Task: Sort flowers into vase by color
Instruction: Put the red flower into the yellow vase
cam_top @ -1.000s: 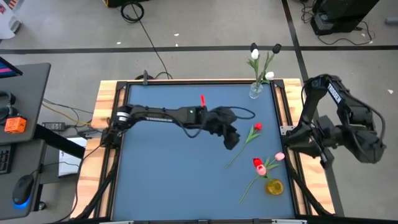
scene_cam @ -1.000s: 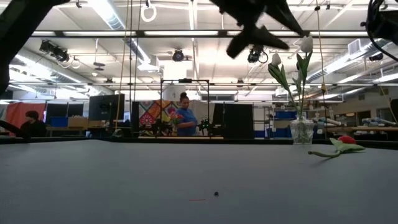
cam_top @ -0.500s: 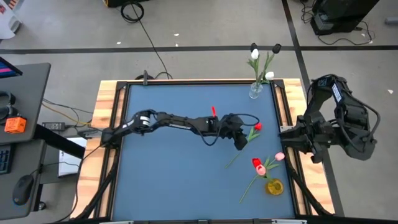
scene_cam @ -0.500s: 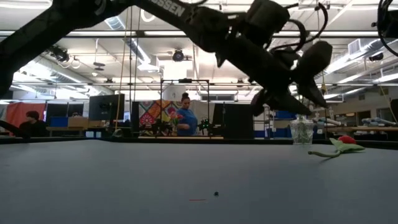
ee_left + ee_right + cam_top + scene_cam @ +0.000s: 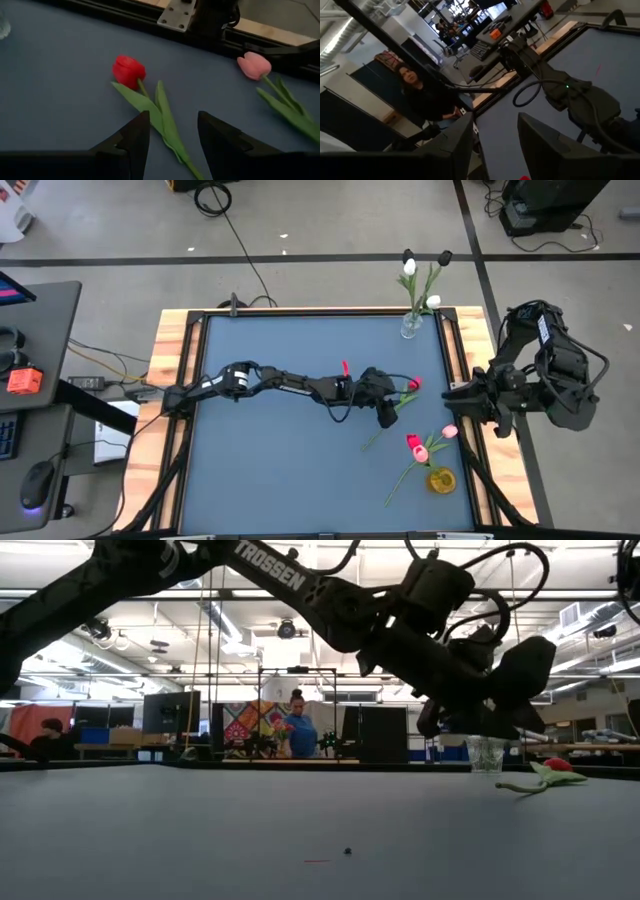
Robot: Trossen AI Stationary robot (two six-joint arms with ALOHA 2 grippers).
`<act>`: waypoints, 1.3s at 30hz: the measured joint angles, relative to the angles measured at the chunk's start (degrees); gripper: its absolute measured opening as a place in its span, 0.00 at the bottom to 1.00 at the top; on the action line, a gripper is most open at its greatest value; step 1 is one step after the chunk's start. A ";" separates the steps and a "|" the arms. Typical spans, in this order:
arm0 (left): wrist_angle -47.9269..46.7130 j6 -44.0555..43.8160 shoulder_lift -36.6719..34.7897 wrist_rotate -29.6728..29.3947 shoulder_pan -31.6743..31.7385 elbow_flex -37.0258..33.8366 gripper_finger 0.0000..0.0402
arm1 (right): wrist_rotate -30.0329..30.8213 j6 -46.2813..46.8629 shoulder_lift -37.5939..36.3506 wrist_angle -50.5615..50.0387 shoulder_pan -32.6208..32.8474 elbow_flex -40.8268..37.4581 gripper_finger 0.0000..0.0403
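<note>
A red tulip [image 5: 129, 70] lies flat on the blue table [image 5: 280, 470], its stem [image 5: 172, 142] running back between my left gripper's open fingers. My left gripper [image 5: 173, 118] hovers low over that stem [image 5: 388, 414], fingers on either side without touching. A pink tulip [image 5: 254, 65] and another red one [image 5: 413, 442] lie near the right edge. White and black tulips [image 5: 408, 266] stand in a clear vase [image 5: 411, 326] at the far right corner. My right gripper [image 5: 495, 145] waits open off the table's right edge [image 5: 500, 402].
A small yellow round vessel [image 5: 441, 480] sits near the right near corner beside the loose tulips' stems. The table has a wooden frame with dark rails [image 5: 455, 370]. People show in the room beyond the table [image 5: 298, 730].
My left gripper has moved toward the table's right edge and down, from above the table's middle to just over the red tulip's stem. The right arm has shifted slightly at the right edge. No flower has moved.
</note>
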 joint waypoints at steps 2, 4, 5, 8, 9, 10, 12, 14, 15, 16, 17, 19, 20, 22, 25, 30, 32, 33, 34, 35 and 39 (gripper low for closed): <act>0.49 1.96 0.00 -0.01 0.00 0.00 0.43 | -1.07 0.00 -0.11 0.00 -1.04 0.00 0.40; 0.94 3.45 0.00 -0.06 -0.07 0.00 0.43 | -2.42 0.00 -0.29 0.00 -2.08 0.00 0.40; 0.97 3.72 0.00 -0.08 -0.23 0.00 0.43 | -2.85 0.00 -0.35 0.04 -2.64 0.00 0.40; 0.60 3.34 0.00 0.00 -0.86 0.00 0.43 | -4.20 -0.04 -0.42 0.11 -4.13 0.00 0.40; 0.65 2.97 0.00 0.03 -1.13 0.00 0.43 | -4.85 -0.04 -0.42 0.12 -4.57 0.00 0.40; 0.64 2.74 0.00 0.05 -1.42 0.00 0.43 | -5.45 -0.04 -0.44 0.11 -5.00 0.00 0.40; -0.20 2.74 0.00 0.05 -2.14 0.00 0.43 | -6.85 -0.11 -0.51 0.09 -5.85 0.00 0.40; -0.29 2.06 0.90 -0.04 -3.03 0.10 0.43 | -7.92 -0.17 -0.55 -0.17 -6.66 0.00 0.40; -0.44 1.36 1.33 0.00 -3.59 0.17 0.43 | -8.13 -0.28 -0.61 -0.24 -6.99 -0.01 0.40; -1.78 0.51 1.60 0.06 -4.18 0.02 0.43 | -8.24 -0.53 -0.62 -0.23 -7.28 -0.02 0.40; -2.28 -0.07 2.23 0.01 -4.73 -0.01 0.43 | -8.30 -0.80 -0.63 -0.21 -7.54 -0.02 0.40; -2.10 -0.43 3.56 -1.20 -5.72 0.04 0.43 | -8.55 -1.03 -0.66 -0.04 -7.99 -0.02 0.40; -2.46 -0.33 3.79 -2.42 -6.27 0.01 0.43 | -8.88 -1.03 -0.64 -0.07 -8.14 -0.04 0.40; -4.15 -0.40 3.56 -3.82 -6.95 0.09 0.43 | -9.83 -1.05 -0.64 -0.02 -8.46 -0.02 0.40; -6.99 -0.47 3.53 -7.77 -7.42 0.20 0.43 | -10.37 -0.78 -0.62 0.04 -8.62 -0.03 0.40; -11.43 -2.82 3.33 -9.88 -7.70 0.39 0.39 | -11.08 -0.73 -0.51 0.31 -8.66 -0.04 0.40; -12.90 -3.58 3.28 -10.95 -7.88 0.37 0.35 | -11.21 -0.73 -0.24 0.42 -8.66 -0.04 0.40; -13.26 -3.71 3.28 -11.44 -8.02 0.37 0.33 | -11.43 -0.72 -0.13 0.38 -8.66 -0.04 0.40; -13.70 -4.04 3.28 -11.84 -8.08 0.37 0.32 | -11.73 -0.72 0.04 0.35 -8.66 -0.04 0.40; -14.31 -4.61 3.25 -11.84 -8.07 0.39 0.29 | -12.05 -0.74 0.13 0.39 -8.66 -0.04 0.40; -16.69 -6.57 3.15 -11.40 -8.01 0.39 0.20 | -12.88 -0.72 0.47 0.35 -8.66 -0.04 0.40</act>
